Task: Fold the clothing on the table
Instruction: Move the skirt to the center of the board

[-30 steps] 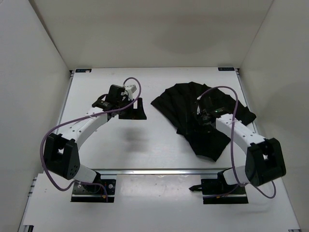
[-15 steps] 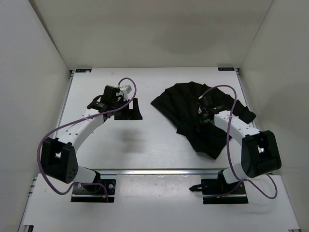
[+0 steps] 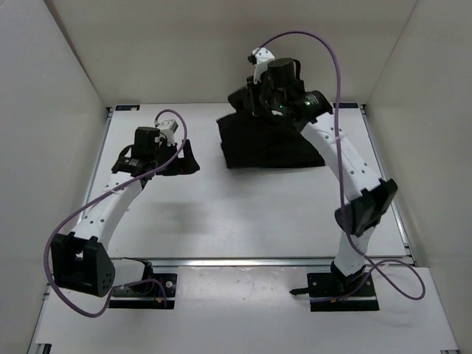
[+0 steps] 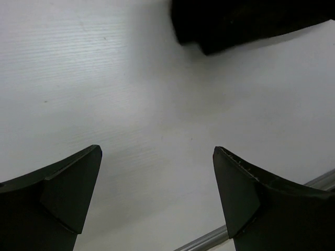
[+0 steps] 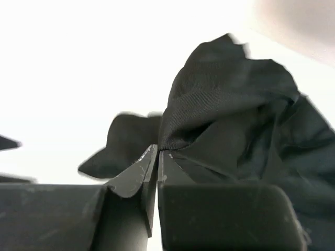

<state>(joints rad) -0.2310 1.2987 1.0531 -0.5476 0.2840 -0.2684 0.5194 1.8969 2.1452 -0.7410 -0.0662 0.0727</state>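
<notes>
The black pleated clothing was at the far side of the white counter, a little to the right of the middle. One part of it was held up in the air, and the lower part lay on the counter as a dark, nearly rectangular heap. The right pincer was pressed together on a fold of this clothing. In the right wrist view its two fingers met with only a thin pinch of cloth between them, and the rest of the fabric rose and hung in loose folds just behind the tips. In the top view the right arm reached up and forward, so its pincer stood high above the far edge of the counter. The left pincer was spread wide and held nothing. It hovered over bare counter on the left side, near the clothing but apart from it. In the left wrist view only a dark edge of the clothing showed at the top, and a silver rail crossed the lower right corner between the fingers.
</notes>
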